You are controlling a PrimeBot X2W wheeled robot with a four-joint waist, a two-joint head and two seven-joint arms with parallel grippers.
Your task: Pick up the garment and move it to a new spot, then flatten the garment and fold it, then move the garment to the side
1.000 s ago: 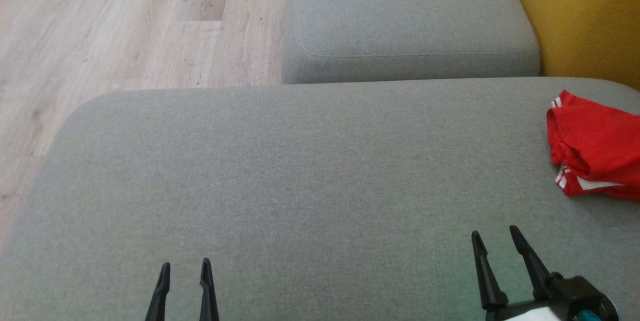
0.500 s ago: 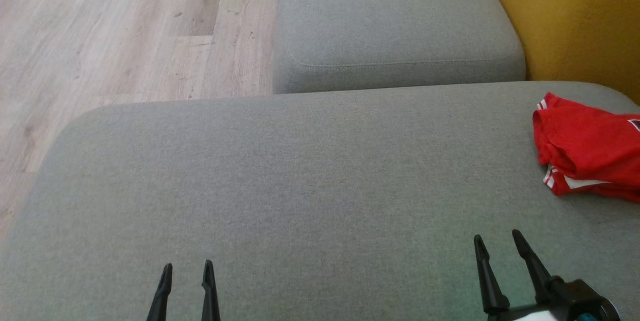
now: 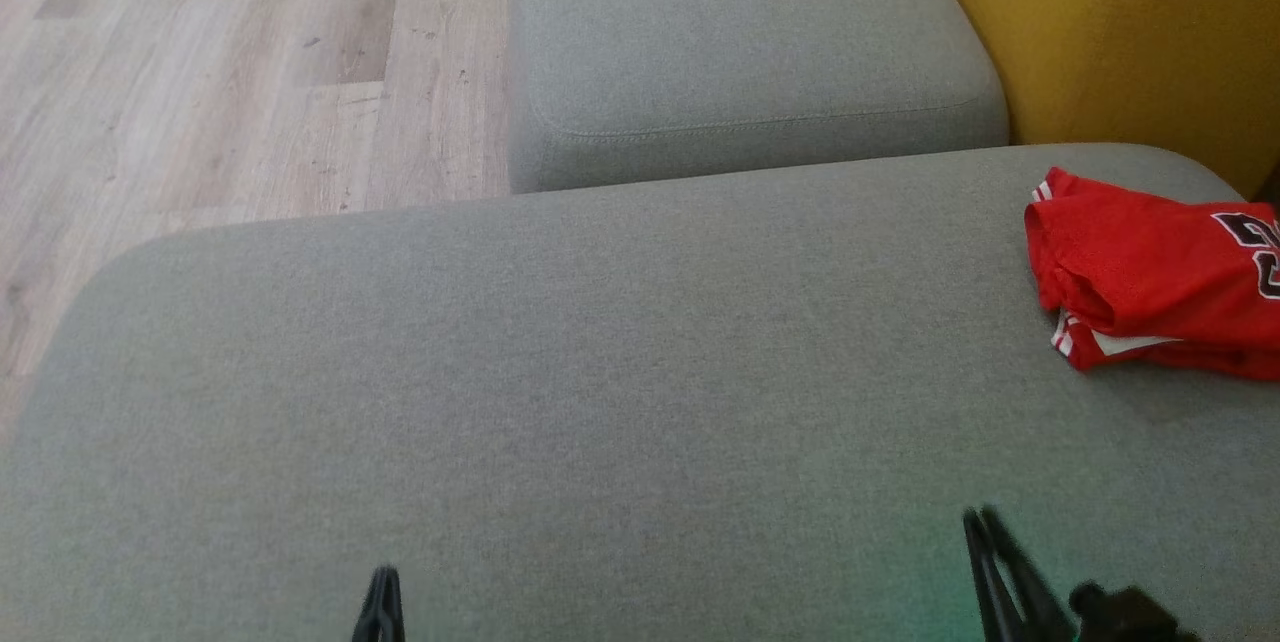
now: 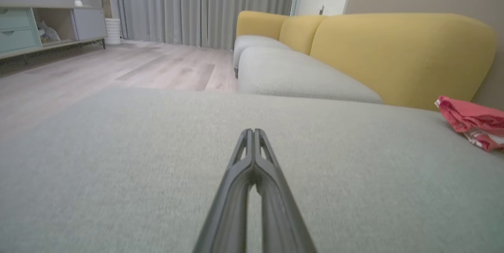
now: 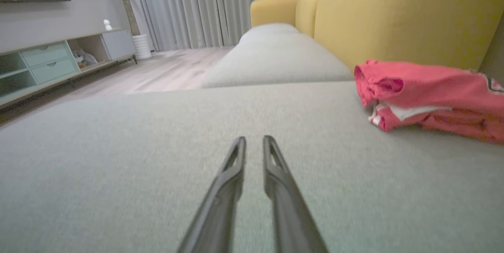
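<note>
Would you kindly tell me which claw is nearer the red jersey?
Right. The right claw lies nearer the robot than the jersey, slightly left of it; the left claw is far to its left.

A grey seat cushion carries a folded red garment near its edge at two o'clock. A second grey cushion abuts it at twelve o'clock.

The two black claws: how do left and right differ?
The left gripper has fingers meeting at the tips; the right gripper has them slightly apart. The right gripper is nearer the red garment than the left. Both are dark, empty and over the grey cushion.
</note>
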